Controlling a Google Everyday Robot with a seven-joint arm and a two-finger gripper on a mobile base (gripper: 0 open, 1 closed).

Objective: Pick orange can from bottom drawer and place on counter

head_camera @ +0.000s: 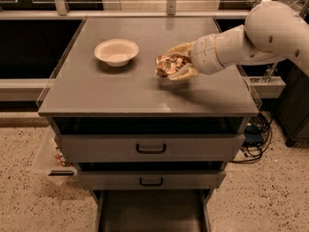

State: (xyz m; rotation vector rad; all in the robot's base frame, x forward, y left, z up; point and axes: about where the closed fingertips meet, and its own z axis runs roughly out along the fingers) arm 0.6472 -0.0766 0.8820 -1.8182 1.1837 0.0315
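My gripper [170, 65] hangs just above the middle of the counter [120, 91], reaching in from the right on the white arm. Its pale fingers are opening around the orange can [166, 65], a shiny copper-coloured can held sideways, with much of it covered by the fingers. The can is a little above the counter top, right of the white bowl. At the bottom of the cabinet the bottom drawer [149, 216] is pulled out, and its dark flat floor shows nothing on it.
A white bowl [116, 51] stands on the counter's left half. Two grey-fronted drawers with black handles [151, 149] are closed below the top. Clear acrylic strips edge the counter. Cables lie on the speckled floor at the right [256, 134].
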